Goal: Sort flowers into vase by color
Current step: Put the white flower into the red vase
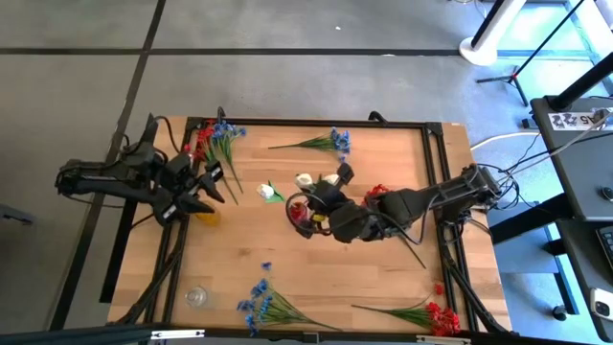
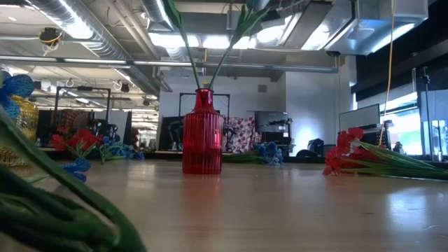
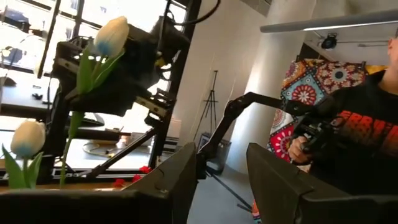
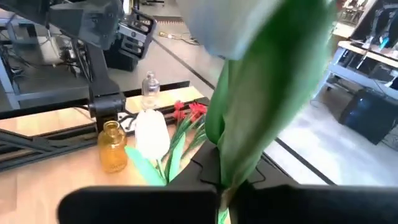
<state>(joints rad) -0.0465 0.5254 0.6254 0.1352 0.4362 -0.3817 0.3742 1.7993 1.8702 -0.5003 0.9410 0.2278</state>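
The right gripper (image 1: 321,206) is clamped on a white tulip (image 4: 261,81) by its green stem, held with its stem in the mouth of the red vase (image 2: 203,133) near the table's (image 1: 383,278) middle, where one other stem already stands (their blooms are out of sight in the low view). The left gripper (image 1: 206,192) waits with fingers (image 3: 171,186) apart and empty, over the table's left side by a small yellow vase (image 4: 112,147). Blue flowers (image 1: 263,302) and red flowers (image 1: 431,311) lie along the table's edges, and another white tulip (image 1: 268,192) lies between the arms.
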